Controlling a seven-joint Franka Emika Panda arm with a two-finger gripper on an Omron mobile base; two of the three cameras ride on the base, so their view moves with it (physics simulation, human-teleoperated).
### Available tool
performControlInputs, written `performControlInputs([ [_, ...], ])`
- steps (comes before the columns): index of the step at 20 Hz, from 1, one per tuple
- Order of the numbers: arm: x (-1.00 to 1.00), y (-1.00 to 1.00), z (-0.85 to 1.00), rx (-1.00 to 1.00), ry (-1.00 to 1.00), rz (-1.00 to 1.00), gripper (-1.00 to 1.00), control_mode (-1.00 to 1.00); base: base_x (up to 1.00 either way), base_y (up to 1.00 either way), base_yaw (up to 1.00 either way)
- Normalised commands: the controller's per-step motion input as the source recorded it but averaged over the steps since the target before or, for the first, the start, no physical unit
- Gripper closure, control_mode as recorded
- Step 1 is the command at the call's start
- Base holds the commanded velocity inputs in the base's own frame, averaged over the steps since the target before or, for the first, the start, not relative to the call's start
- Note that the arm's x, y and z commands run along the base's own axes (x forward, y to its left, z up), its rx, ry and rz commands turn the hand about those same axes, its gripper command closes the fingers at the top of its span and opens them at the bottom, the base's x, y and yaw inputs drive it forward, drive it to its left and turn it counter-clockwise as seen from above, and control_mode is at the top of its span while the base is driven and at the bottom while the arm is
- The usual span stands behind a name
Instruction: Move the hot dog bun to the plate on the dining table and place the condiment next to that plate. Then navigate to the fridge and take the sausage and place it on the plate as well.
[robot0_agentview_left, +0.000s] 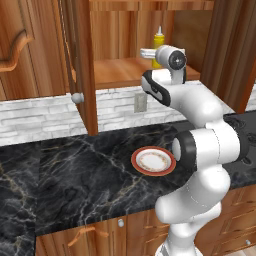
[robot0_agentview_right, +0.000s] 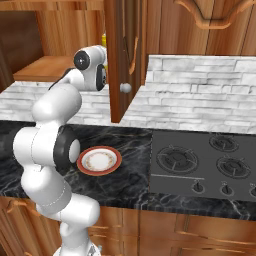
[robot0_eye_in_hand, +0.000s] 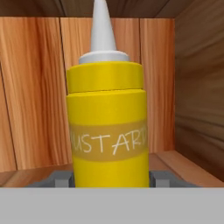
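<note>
Yellow condiment (robot0_eye_in_hand: 107, 127) upright, close to lens, pale pointed nozzle, tan band lettered MUSTARD, gripper (robot0_eye_in_hand: 109, 178) fingers flanking its middle, grasp cannot be confirmed, standing on wooden cabinet shelf (robot0_agentview_left: 120, 72), black marble counter (robot0_agentview_left: 75, 175) below, red-rimmed plate (robot0_agentview_left: 153, 161).

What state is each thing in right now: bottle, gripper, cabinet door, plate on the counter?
condiment: upright on the cabinet shelf, cap on, between the finger tips.
gripper: at the bottle's middle, one tip on each side; contact cannot be told.
cabinet door: swung open.
red-rimmed plate: flat on the black marble counter, nothing on it.
</note>
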Motion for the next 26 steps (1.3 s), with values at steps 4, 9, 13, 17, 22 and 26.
performControlInputs([
  [4,-0.03,0.0,0.0,0.0,-0.01,0.0,1.0,-1.0,0.0,0.0,0.0],
  [9,-0.57,0.0,-0.04,0.0,-0.1,-0.02,1.0,-1.0,0.0,0.0,0.0],
  [13,-0.97,0.03,-0.01,0.0,-0.15,-0.05,1.0,-1.0,0.0,0.0,0.0],
  [17,-0.94,0.29,0.03,0.0,-0.02,-0.01,1.0,-1.0,0.0,0.0,0.0],
  [22,-0.62,0.41,0.27,0.0,0.07,0.0,1.0,-1.0,0.0,0.0,0.0],
  [26,-0.59,0.28,0.24,0.0,0.16,0.0,1.0,-1.0,0.0,0.0,0.0],
])
